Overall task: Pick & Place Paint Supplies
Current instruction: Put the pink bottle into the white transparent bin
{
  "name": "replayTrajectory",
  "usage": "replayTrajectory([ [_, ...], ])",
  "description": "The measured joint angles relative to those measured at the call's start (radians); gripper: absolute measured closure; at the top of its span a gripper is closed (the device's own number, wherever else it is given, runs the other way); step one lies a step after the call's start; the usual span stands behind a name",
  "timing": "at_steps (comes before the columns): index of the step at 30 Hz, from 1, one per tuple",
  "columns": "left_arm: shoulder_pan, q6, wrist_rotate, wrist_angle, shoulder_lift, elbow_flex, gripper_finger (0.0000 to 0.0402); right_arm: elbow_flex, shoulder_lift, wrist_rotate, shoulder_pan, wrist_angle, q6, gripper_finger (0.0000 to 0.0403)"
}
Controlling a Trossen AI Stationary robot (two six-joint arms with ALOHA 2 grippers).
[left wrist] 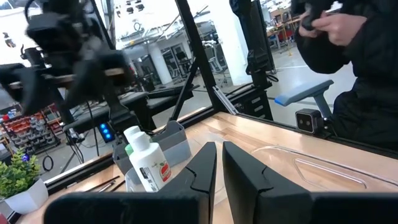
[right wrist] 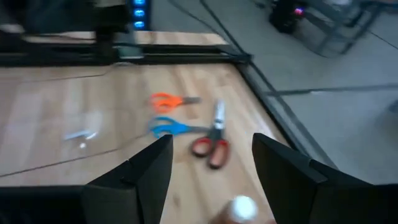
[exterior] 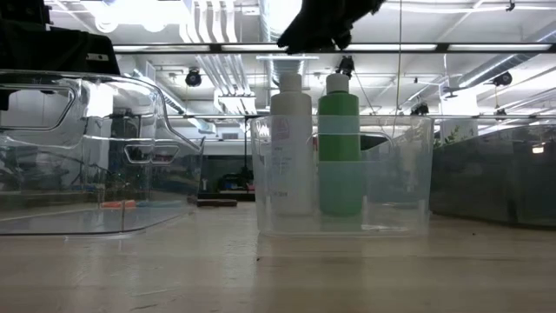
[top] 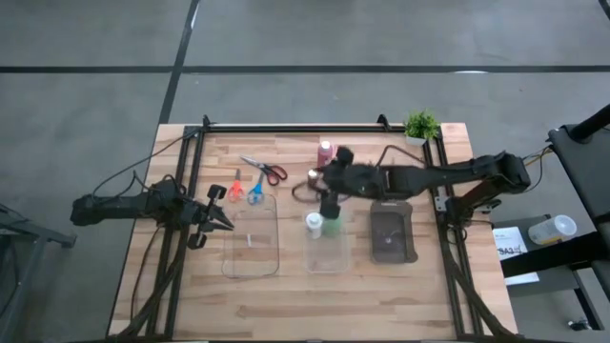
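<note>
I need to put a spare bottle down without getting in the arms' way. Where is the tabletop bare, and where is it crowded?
Bare wood runs along the near edge below the three trays: left clear tray, middle clear tray with white bottle and green bottle, dark grey tray. Crowded: the back, with scissors, red bottle and open right gripper.

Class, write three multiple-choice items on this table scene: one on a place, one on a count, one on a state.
1. The green bottle and white bottle stand:
A in the middle clear tray
B in the dark grey tray
C on bare wood

2. Scissors on the table number:
A one
B three
C five

3. The right tool is:
A shut on a brush
B shut on the red bottle
C open

Key: 1 A, the low view shows both inside clear walls; 2 B, red, orange, blue; 3 C, fingers spread, nothing between.
</note>
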Motion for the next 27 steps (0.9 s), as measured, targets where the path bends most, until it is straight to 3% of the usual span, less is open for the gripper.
replayTrajectory([
  [7, 0.000, 0.000, 0.000, 0.000, 0.000, 0.000, 0.0366, -0.044, -0.022, -0.005, -0.172, -0.002, 0.003, 0.0185],
  [17, 0.000, 0.000, 0.000, 0.000, 0.000, 0.000, 0.0366, -0.104, -0.017, -0.197, -0.410, 0.108, 0.084, 0.0185],
  [21, 0.000, 0.000, 0.000, 0.000, 0.000, 0.000, 0.0366, -0.120, -0.017, -0.279, -0.449, 0.123, 0.097, 0.0185],
  [27, 0.000, 0.000, 0.000, 0.000, 0.000, 0.000, 0.0366, -0.177, -0.005, -0.298, -0.448, 0.226, 0.091, 0.0185],
])
